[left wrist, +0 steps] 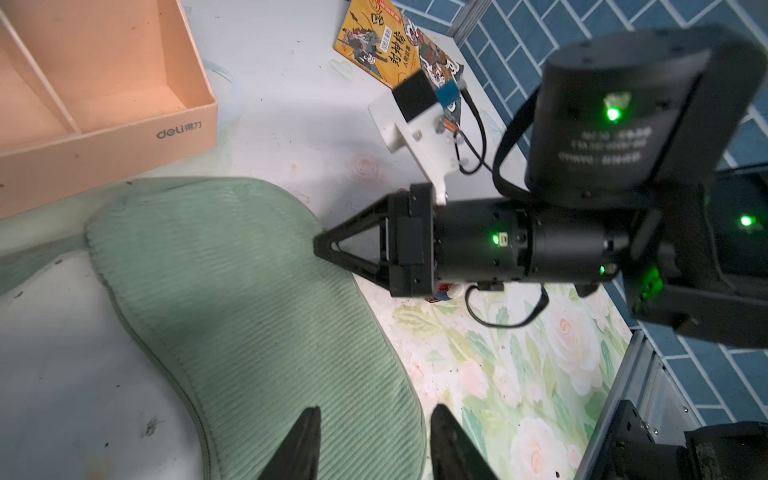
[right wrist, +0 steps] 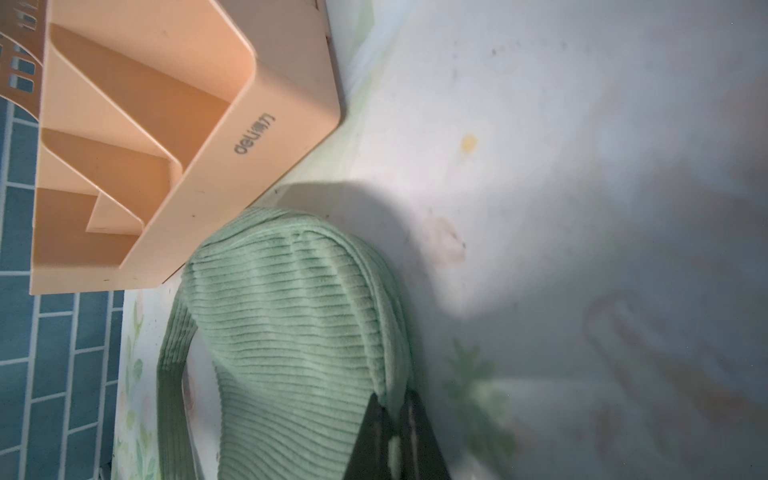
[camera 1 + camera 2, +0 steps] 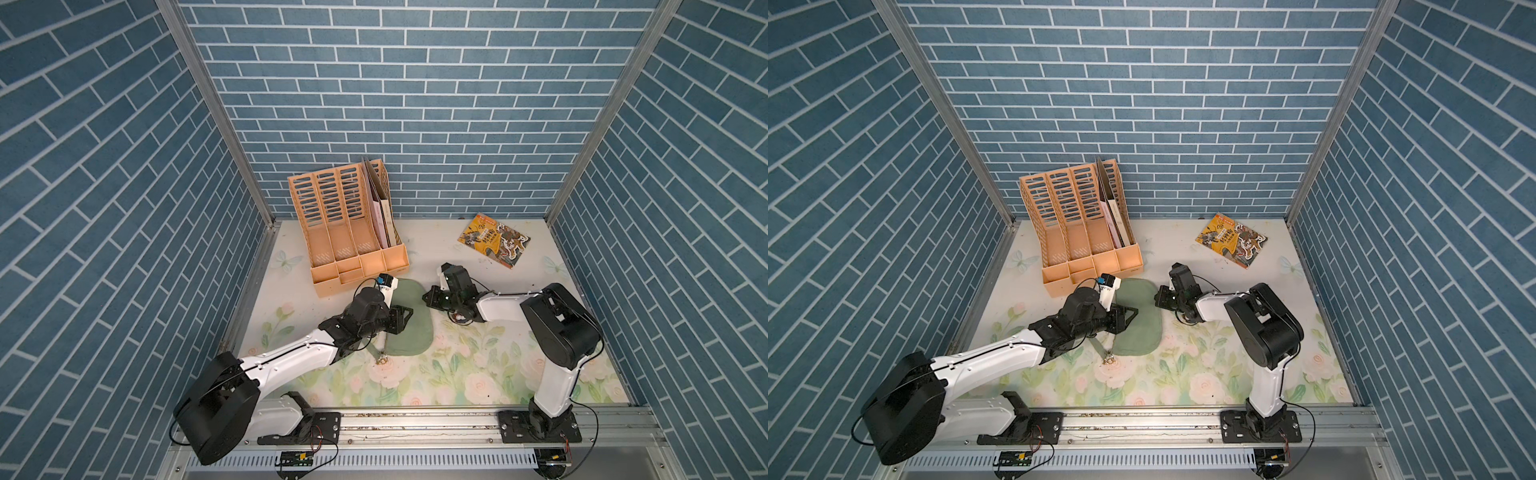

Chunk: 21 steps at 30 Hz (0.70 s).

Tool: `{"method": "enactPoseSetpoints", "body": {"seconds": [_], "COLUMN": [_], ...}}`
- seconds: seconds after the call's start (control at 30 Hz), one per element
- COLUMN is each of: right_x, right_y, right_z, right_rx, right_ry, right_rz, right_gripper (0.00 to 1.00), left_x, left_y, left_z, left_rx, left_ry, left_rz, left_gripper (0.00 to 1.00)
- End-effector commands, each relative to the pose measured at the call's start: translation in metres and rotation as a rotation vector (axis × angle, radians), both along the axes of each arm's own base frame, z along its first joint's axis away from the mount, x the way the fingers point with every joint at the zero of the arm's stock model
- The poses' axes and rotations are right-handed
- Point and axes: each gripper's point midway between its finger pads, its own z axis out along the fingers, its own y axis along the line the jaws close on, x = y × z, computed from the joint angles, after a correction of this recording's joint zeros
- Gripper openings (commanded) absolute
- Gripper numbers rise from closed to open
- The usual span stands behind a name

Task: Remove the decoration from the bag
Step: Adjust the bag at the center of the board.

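Note:
The sage-green ribbed bag (image 3: 411, 328) (image 3: 1138, 328) lies flat mid-table. My right gripper (image 2: 392, 399) (image 3: 424, 297) is shut on a fold of the bag's edge (image 2: 386, 365) at its far right side. My left gripper (image 1: 376, 411) (image 3: 405, 312) hovers open over the bag (image 1: 249, 311), one finger above the fabric and one beyond its rim. Only a small red, blue and white bit of the decoration (image 1: 446, 292) peeks out beneath the right gripper's body, on the table beside the bag. The strap's metal ring (image 3: 381, 360) lies at the bag's near end.
A peach file organiser (image 3: 349, 232) (image 1: 104, 104) stands just behind the bag, close to both grippers. A yellow illustrated booklet (image 3: 494, 240) lies at the back right. Blue brick walls enclose three sides, and a metal rail (image 3: 415, 419) runs along the front.

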Motion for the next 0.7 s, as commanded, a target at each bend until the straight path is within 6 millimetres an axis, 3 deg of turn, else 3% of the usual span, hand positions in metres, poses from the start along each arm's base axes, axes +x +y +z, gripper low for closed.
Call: {"method": "enactPoseSetpoints", "body": {"seconds": [0.0, 0.1, 0.23, 0.33, 0.47, 0.57, 0.67], "right_x": [-0.006, -0.017, -0.026, -0.025, -0.019, -0.010, 0.000], "right_y": [0.004, 0.012, 0.014, -0.007, -0.039, -0.068, -0.101], "right_z": [0.020, 0.029, 0.036, 0.054, 0.080, 0.101, 0.123], "right_rx": [0.111, 0.159, 0.086, -0.065, -0.260, -0.308, -0.348], "right_ry": [0.000, -0.003, -0.021, -0.129, -0.288, -0.405, -0.587], "right_rz": [-0.174, -0.230, -0.212, -0.181, -0.124, -0.114, -0.139], "right_gripper": [0.01, 0.06, 0.40, 0.50, 0.54, 0.57, 0.66], "left_x": [0.008, 0.011, 0.021, 0.033, 0.049, 0.055, 0.057], "left_y": [0.005, 0.007, 0.028, 0.064, 0.121, 0.160, 0.195], "left_z": [0.008, 0.011, 0.016, 0.029, 0.059, 0.079, 0.084], "left_rx": [-0.013, -0.012, 0.009, 0.030, 0.094, 0.194, 0.323], "left_ry": [-0.030, -0.040, -0.064, -0.122, -0.269, -0.390, -0.485], "left_rz": [0.043, 0.058, 0.139, 0.259, 0.454, 0.589, 0.719], "left_gripper": [0.47, 0.47, 0.47, 0.47, 0.50, 0.54, 0.60]}}
